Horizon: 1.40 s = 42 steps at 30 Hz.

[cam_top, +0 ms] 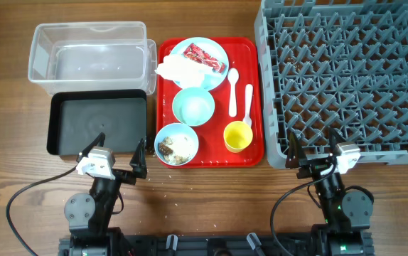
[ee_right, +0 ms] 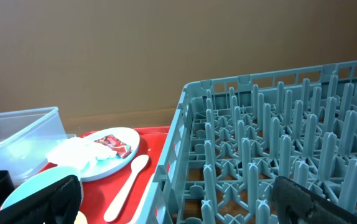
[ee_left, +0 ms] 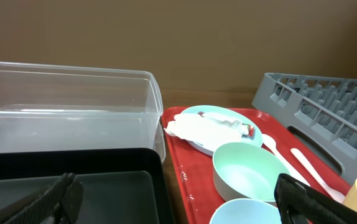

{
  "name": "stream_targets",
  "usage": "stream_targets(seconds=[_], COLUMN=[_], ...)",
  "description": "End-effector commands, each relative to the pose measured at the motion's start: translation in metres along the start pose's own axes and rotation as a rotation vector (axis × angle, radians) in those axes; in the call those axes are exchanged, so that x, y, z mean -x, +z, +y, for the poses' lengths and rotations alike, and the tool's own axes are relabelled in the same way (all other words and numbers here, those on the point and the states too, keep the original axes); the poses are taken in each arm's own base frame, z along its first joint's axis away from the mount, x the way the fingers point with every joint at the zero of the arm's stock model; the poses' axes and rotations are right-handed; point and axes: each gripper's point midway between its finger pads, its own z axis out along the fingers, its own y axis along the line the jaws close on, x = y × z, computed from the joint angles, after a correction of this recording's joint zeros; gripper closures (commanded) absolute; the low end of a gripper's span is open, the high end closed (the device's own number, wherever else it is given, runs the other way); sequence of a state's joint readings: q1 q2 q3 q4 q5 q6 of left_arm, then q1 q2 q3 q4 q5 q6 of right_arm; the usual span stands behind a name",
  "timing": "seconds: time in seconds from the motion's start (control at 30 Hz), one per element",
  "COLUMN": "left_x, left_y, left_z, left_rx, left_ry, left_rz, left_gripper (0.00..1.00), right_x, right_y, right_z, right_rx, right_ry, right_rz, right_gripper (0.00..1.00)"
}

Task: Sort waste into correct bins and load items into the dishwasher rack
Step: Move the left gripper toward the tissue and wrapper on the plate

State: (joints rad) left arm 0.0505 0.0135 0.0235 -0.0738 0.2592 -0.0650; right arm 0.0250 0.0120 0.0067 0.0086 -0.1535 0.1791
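On the red tray a pale blue plate holds a red snack wrapper and a white napkin. Below sit a mint-green bowl, a light blue bowl with beige food scraps, a yellow cup, two white spoons. The clear tub and black tray stand left, the grey rack right. My left gripper is open at the black tray's front edge. My right gripper is open at the rack's front edge.
The clear tub and black tray fill the left wrist view, with the mint bowl right of them. The rack fills the right wrist view. A few crumbs lie on the wooden table in front of the red tray.
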Motion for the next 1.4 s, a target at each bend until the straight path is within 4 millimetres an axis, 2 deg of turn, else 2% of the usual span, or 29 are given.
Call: stream_targets(seconds=[0.0, 1.0, 1.2, 1.27, 1.37], left_x=[-0.001, 0.001, 0.005, 0.019, 0.051], left_y=[0.0, 0.0, 0.0, -0.002, -0.01], left_z=[0.003, 0.007, 0.006, 0.004, -0.014], left_rx=[0.012, 0.035, 0.033, 0.026, -0.045], left_ry=[0.007, 0.009, 0.011, 0.024, 0.044], left_rz=[-0.006, -0.017, -0.029, -0.078, -0.135], left_gripper=[0.0, 0.0, 0.0, 0.0, 0.0], right_x=[0.001, 0.0, -0.006, 0.01, 0.055], right_y=[0.0, 0.0, 0.002, 0.001, -0.006], right_z=[0.0, 0.0, -0.001, 0.012, 0.027], right_rx=[0.002, 0.002, -0.003, 0.067, 0.125], right_ry=[0.006, 0.007, 0.053, 0.015, -0.039], right_rz=[-0.004, -0.003, 0.025, -0.037, -0.17], right_gripper=[0.0, 0.0, 0.0, 0.0, 0.0])
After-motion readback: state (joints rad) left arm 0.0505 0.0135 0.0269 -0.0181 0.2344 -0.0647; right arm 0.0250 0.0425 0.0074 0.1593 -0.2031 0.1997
